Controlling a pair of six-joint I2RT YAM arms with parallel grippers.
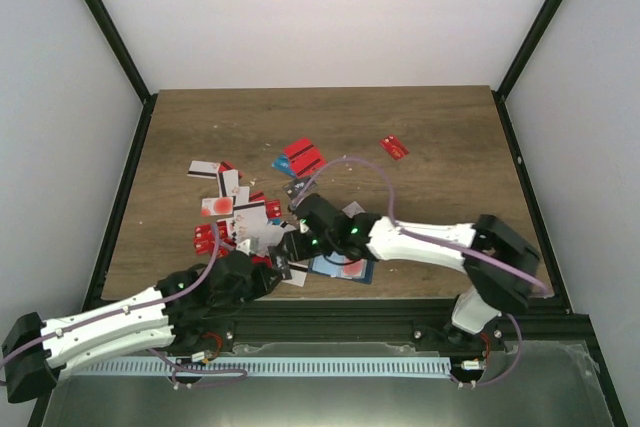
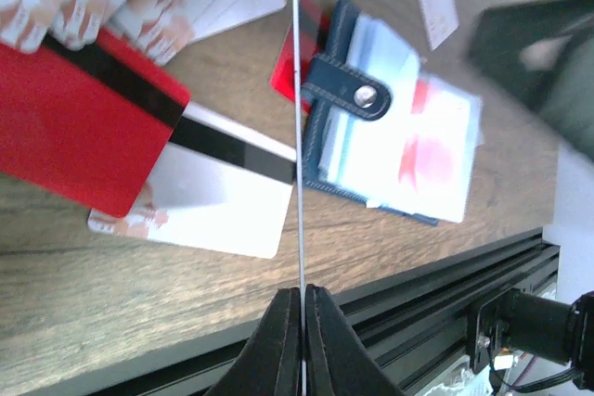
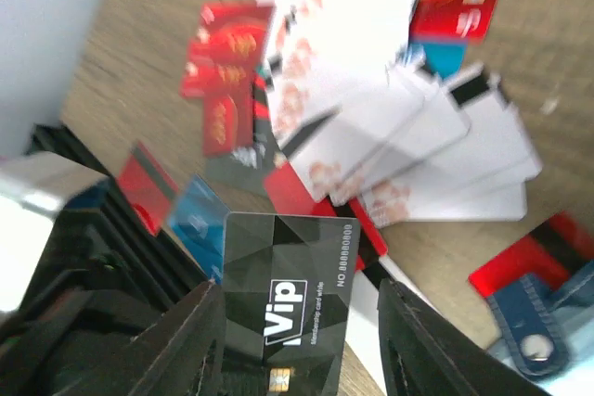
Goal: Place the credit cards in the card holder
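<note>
**Now: one card pinched edge-on, also sitting between the other hand's spread fingers**

The left fingers point(image 2: 283, 345) are pressing shut on a thin card point(image 2: 297, 136), holding it edge-on so it is sticking straight out past their tips. Behind that edge and mostly to its right, the card holder point(image 2: 399, 127) is lying open on the desk point(image 2: 139, 294), clasp tab facing up. The right fingers point(image 3: 413, 350) are standing wide apart. The same dark grey card point(image 3: 288, 294) is sitting between them, leaving a gap at one finger. More credit cards point(image 3: 436, 164) are lying fanned out ahead of them.
</note>
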